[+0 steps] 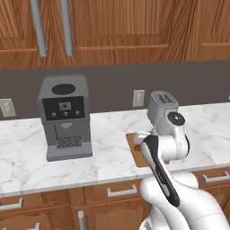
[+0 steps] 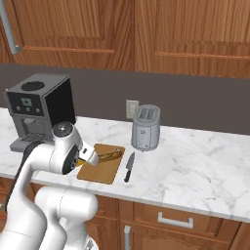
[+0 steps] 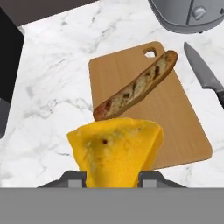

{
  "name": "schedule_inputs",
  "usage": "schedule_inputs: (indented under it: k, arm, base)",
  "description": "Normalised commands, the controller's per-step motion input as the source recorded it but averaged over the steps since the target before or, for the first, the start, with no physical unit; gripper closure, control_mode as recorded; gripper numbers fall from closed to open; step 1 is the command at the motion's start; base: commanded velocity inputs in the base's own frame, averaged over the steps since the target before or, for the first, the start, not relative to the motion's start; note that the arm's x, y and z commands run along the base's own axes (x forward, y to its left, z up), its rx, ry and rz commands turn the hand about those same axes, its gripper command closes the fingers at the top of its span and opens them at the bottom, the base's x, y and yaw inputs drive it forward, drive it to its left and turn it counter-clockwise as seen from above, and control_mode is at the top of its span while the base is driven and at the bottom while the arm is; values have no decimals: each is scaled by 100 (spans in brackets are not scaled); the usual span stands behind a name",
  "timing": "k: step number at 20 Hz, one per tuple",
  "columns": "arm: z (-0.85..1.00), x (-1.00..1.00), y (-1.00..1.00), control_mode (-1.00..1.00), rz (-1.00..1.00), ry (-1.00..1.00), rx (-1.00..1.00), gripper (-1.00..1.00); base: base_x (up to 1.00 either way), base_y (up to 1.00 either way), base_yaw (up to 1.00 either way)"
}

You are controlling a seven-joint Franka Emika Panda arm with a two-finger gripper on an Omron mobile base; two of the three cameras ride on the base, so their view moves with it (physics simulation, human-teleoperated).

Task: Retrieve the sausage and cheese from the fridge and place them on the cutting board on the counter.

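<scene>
My gripper (image 3: 113, 178) is shut on the cheese (image 3: 116, 151), a bright yellow wedge held just above the near end of the cutting board (image 3: 175, 118). The light-brown board lies on the white marble counter (image 3: 52, 87), its handle hole at the far corner. A long golden-brown sausage with dark marks lies diagonally across the board. From the right base view, the cheese (image 2: 78, 162) shows as a yellow patch beside the arm, at the left edge of the board (image 2: 100, 170). The fridge is out of view.
A black-handled knife (image 2: 129, 167) lies on the counter just right of the board. A silver toaster (image 2: 145, 127) stands behind it. A grey coffee machine (image 1: 65, 117) stands to the left. Wooden cabinets hang above, and drawers with silver handles run below.
</scene>
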Motion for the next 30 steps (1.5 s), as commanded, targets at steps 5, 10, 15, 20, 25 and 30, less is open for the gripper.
schedule_inputs:
  k: [5,10,15,20,25,30]
  arm:
    - [-18,-2,3,-100,0,13,-12,100]
    - [-23,-16,0,-100,0,5,-8,100]
    - [-32,15,0,-100,0,1,-4,100]
    - [-34,27,2,-100,3,0,0,100]
    - [-41,14,0,-100,1,6,0,100]
    - [-47,21,0,-100,0,8,0,100]
  base:
    - [0,0,0]
    - [0,0,0]
    - [0,0,0]
    - [0,0,0]
    - [0,0,0]
    - [0,0,0]
